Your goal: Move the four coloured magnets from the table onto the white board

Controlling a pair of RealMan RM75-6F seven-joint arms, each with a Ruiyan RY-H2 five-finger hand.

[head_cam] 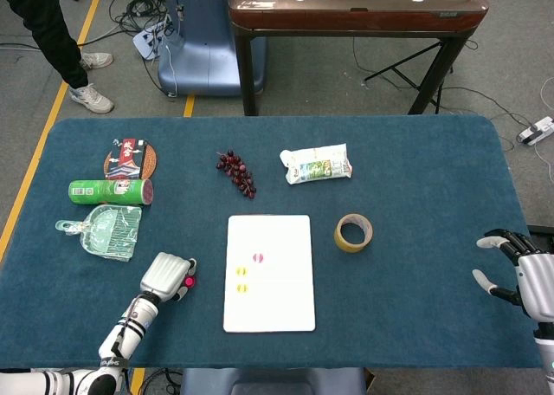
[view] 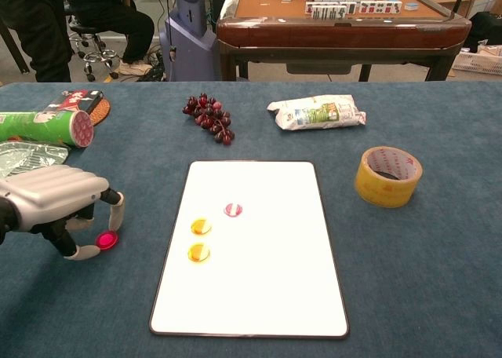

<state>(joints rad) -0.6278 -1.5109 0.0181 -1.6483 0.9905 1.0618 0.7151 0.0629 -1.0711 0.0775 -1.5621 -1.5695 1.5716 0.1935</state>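
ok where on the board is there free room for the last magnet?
White board: the whole near third and the right strip toward the tape roll are bare. Crowded only mid-left, where two yellow magnets and a pink one sit. The red magnet lies under the left hand.

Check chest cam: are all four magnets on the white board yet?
No: the white board carries only three magnets, and the pink magnet sits on the blue cloth beside it, at the left hand's fingertips.
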